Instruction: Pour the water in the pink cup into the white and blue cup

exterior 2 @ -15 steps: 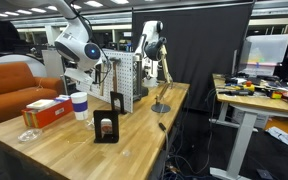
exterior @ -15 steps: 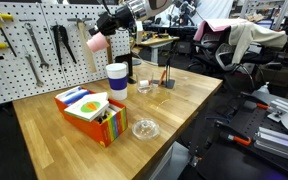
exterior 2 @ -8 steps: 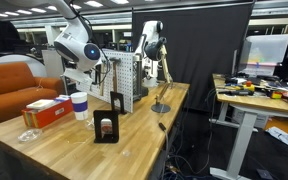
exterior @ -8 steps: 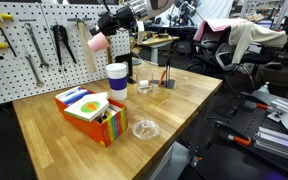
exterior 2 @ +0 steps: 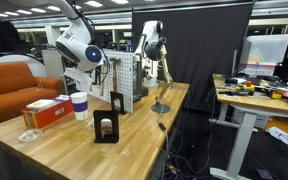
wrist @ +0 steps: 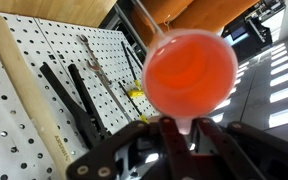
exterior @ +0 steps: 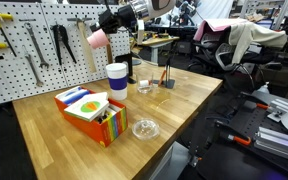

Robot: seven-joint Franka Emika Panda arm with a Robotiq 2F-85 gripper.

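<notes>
1. Wrist view: the gripper (wrist: 181, 135) is gripping the pink cup (wrist: 191, 72), jaws closed tight on it.
2. In an exterior view, that cup is hanging tilted, high above the white and blue cup (exterior: 116, 78).

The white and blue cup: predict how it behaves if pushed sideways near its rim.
The white and blue cup stands tall and narrow on the wooden table, so a high push would probably tip it rather than slide it. Its straight round sides suggest it would roll once down. No handle shows, so it may slip.
</notes>
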